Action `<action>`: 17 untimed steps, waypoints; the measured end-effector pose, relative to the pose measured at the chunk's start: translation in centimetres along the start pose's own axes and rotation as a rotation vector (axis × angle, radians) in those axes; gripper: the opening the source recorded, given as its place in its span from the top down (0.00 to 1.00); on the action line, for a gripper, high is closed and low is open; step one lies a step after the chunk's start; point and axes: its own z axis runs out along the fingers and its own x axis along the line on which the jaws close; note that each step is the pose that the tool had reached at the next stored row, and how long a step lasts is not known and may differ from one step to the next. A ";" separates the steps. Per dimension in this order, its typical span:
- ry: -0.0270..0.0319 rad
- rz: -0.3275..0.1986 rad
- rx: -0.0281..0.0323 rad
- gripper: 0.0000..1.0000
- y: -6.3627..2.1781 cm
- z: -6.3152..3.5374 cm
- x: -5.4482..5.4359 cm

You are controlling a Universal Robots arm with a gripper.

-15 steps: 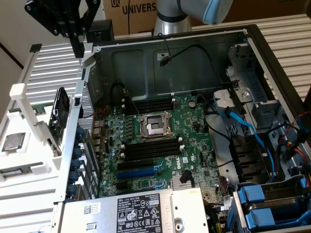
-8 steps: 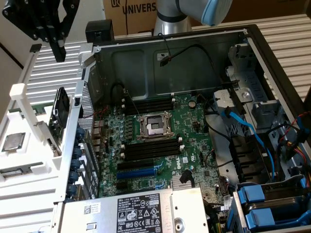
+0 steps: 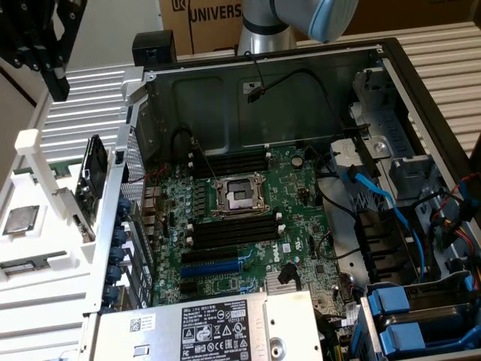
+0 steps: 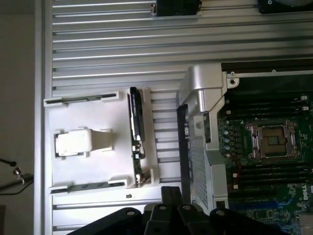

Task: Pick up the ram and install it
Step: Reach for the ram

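In the exterior view, the gripper (image 3: 45, 64) hangs in the upper left of the frame. Its jaws are closed and it holds nothing. The ram (image 3: 93, 177) stands on its long edge in the white holder (image 3: 30, 147) at the left of the frame, well apart from the gripper and just beside the open computer case (image 3: 210, 98). In the centre of the frame, the green motherboard (image 3: 293, 218) lies inside the case. Its black memory slots (image 3: 222, 229) run beside the CPU socket (image 3: 239, 197). In the wrist view, the ram appears as a dark strip along one edge of the holder.
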 end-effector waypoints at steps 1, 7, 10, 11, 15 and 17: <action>0.0001 0.000 0.0000 0.89 -0.04 -0.01 0.5; 0.0005 -0.001 0.0001 0.89 -0.25 -0.07 3.2; 0.0008 -0.001 0.0001 0.89 -0.35 -0.10 4.5; 0.0010 -0.001 0.0001 0.89 -0.38 -0.11 4.9; 0.0023 -0.001 0.0001 0.89 -0.50 -0.13 6.5; 0.0047 -0.003 0.0003 0.89 -0.59 -0.15 7.7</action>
